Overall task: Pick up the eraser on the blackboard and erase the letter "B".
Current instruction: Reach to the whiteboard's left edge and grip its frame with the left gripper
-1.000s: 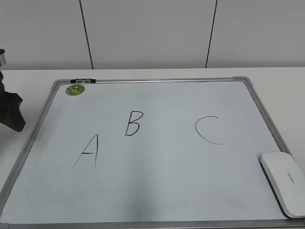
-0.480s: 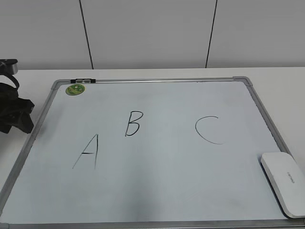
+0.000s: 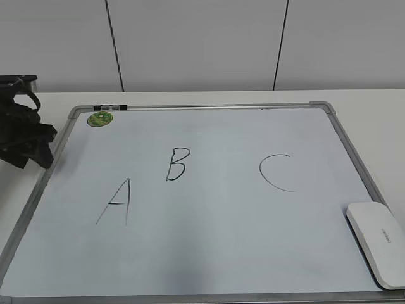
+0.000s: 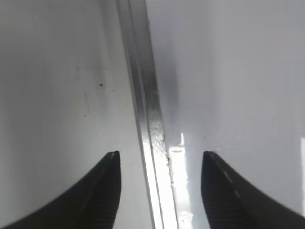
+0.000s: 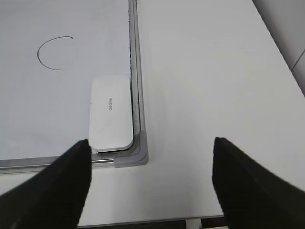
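Blackboard [image 3: 209, 253] flat on white surface [image 3: 367, 104], silver frame, grey corner pieces. Round green sticker [image 3: 100, 118] near far-left corner, small black clip [image 3: 110, 107] on frame just beside it. Three black hand-drawn letters across board: "A" [image 3: 116, 201] at left, letter "B" [image 3: 176, 163] just right of and slightly beyond it, intact, "C" [image 3: 277, 172] further right, well apart from the B.

Eraser [image 3: 378, 243] white side up, lying on board in near-right corner, long edge against right frame rail, small grey print on top. Well apart from the B, with C between. Nothing touching it.

Left tool [image 3: 28, 142] dark, at left edge of exterior view, over left frame rail near the sticker end. Left wrist view: both fingers [image 4: 102, 193] spread wide, one over bare surface, other over board, frame rail running between them; holding nothing.

Right tool [image 5: 150, 183] outside the exterior view. Right wrist view: fingers [image 5: 57, 191] wide apart, empty, high above near-right board corner; eraser and C visible beyond the tips, eraser closer to the finger on the image's left side.
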{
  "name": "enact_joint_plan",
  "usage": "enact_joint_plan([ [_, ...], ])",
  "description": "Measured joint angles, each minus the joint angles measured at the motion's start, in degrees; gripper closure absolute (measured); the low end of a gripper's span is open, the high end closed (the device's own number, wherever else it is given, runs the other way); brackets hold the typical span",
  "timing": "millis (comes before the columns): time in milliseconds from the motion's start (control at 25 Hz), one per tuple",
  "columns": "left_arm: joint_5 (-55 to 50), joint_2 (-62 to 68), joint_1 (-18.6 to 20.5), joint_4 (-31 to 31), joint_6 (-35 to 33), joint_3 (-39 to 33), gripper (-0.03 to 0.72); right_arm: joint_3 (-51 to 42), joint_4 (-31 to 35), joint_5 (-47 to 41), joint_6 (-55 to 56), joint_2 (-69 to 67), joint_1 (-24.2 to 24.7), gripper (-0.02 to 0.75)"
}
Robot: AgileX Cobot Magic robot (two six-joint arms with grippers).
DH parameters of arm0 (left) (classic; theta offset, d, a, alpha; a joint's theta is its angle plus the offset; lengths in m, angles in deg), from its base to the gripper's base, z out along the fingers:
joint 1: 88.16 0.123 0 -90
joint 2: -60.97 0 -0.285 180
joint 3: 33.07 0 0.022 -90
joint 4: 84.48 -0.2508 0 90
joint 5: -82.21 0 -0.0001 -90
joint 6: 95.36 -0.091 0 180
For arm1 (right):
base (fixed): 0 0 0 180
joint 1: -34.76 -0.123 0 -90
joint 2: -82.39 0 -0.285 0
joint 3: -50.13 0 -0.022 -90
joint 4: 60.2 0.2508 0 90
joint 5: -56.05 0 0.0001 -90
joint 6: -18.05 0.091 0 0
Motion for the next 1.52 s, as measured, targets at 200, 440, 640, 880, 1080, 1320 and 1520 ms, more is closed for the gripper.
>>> enact_joint_plan([
  [200, -0.4, 2.5, 0.0, -0.3, -0.1, 0.7, 0.298, 0.0, 0.0, 0.0, 0.0, 0.0, 0.0, 0.151],
  [440, -0.5, 3.5, 0.5, -0.1, -0.3, 1.1, 0.299, 0.0, 0.0, -0.1, 0.0, 0.0, 0.0, 0.151],
  [640, -1.2, 3.5, 2.9, 2.3, -2.8, 1.2, 0.299, 0.0, 0.0, -0.1, 0.0, 0.0, 0.0, 0.151],
  [880, -1.4, 3.5, 3.8, 4.7, -4.9, 1.2, 0.300, 0.0, 0.0, -0.1, 0.0, 0.0, 0.0, 0.151],
  [1080, -1.8, 5.1, 3.9, 5.0, -5.1, 1.8, 0.330, 0.0, 0.0, -0.1, 0.0, 0.0, 0.0, 0.151],
  [1320, -3.8, 8.0, 3.9, 5.7, -5.1, 4.8, 0.351, 0.0, 0.0, -0.1, 0.0, 0.0, 0.0, 0.151],
  [1520, -4.2, 8.5, 3.9, 6.1, -5.2, 5.2, 0.381, 0.0, 0.0, -0.1, 0.0, 0.0, 0.0, 0.151],
])
